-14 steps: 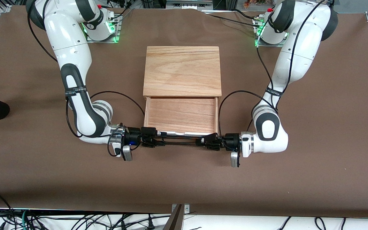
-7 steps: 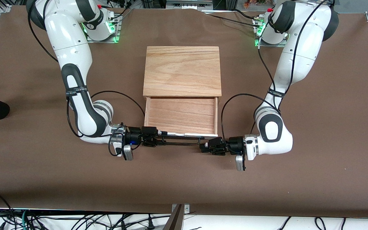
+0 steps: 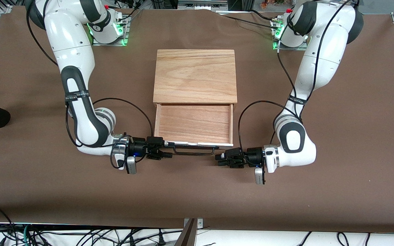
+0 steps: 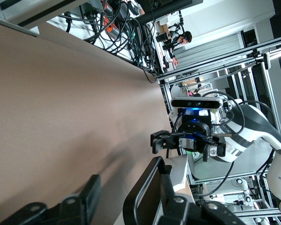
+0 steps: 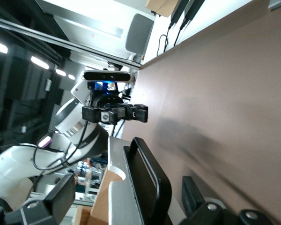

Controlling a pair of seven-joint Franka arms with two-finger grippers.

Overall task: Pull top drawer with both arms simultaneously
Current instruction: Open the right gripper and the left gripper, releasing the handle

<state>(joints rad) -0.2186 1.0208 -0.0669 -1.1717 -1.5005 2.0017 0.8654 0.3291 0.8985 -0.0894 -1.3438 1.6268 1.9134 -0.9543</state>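
The top drawer (image 3: 194, 123) is sitting well out of the cabinet (image 3: 195, 76), the pull looking done, with the left gripper (image 3: 221, 159) and right gripper (image 3: 167, 151) both spread apart, flanking the handle (image 3: 194, 149) without clasping it

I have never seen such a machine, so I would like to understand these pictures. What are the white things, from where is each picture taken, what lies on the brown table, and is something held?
The two white jointed machines are robot arms: the right arm and the left arm. Each ends in a small black two-finger gripper. The large picture comes from a high camera facing them. The other two come from cameras on their wrists, and each looks along the handle toward the other arm's gripper.

On the brown table stands a grained light-wood cabinet box. Its shallow light-wood top drawer is pulled out toward the front camera and is empty.

The right gripper and the left gripper are at the two ends of the drawer's long black bar handle, both open. Nothing is held.
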